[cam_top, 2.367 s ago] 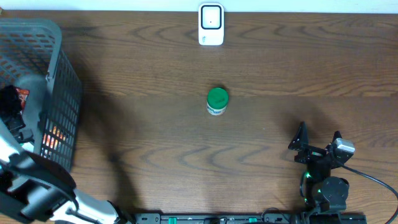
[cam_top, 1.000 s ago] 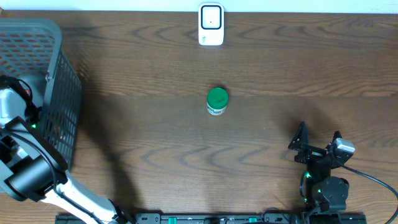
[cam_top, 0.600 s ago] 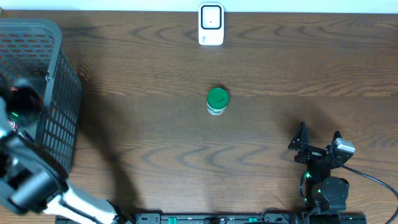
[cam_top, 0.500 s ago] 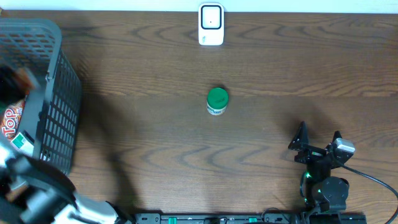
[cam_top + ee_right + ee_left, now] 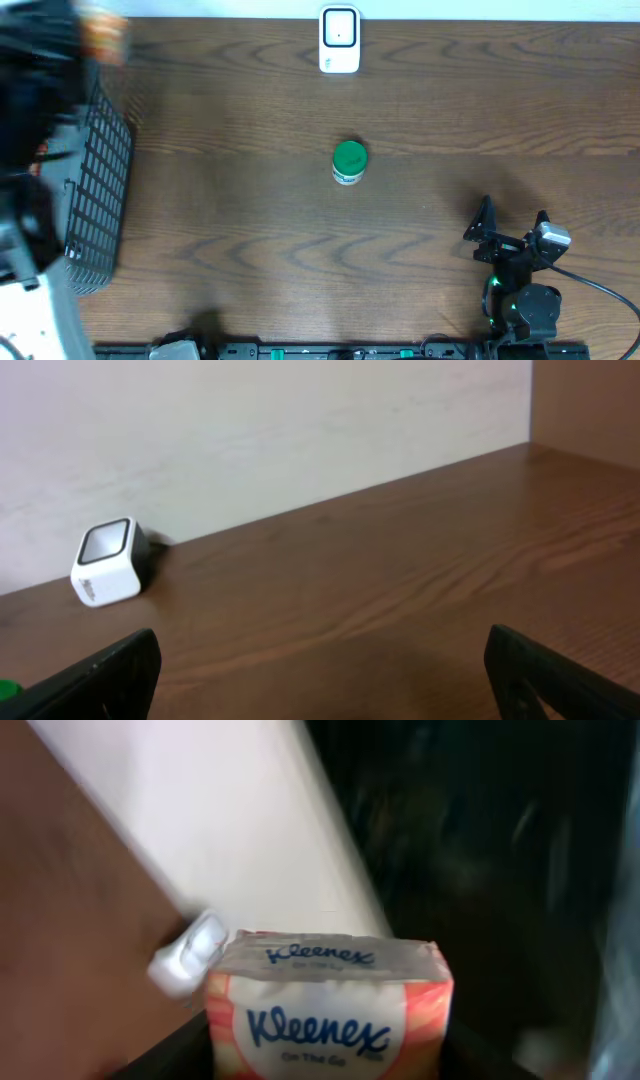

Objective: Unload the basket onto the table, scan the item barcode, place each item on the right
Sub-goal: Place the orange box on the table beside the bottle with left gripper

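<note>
One Kleenex pack (image 5: 330, 1010) in left gripper (image 5: 330, 1055) by basket (image 5: 100, 185) rim

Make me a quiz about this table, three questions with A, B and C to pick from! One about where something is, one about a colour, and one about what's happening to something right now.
1. Where is the white scanner?
A at the near edge of the table
B at the far edge, in the middle
C in the near left corner

2. What colour is the jar on top?
A red
B blue
C green

3. What is happening to the Kleenex pack?
A it lies on the table
B the left end effector holds it
C it sits on the jar

Answers:
1 B, it sits centred by the wall.
2 C, it looks green from above.
3 B, the left wrist view shows it gripped.
</note>
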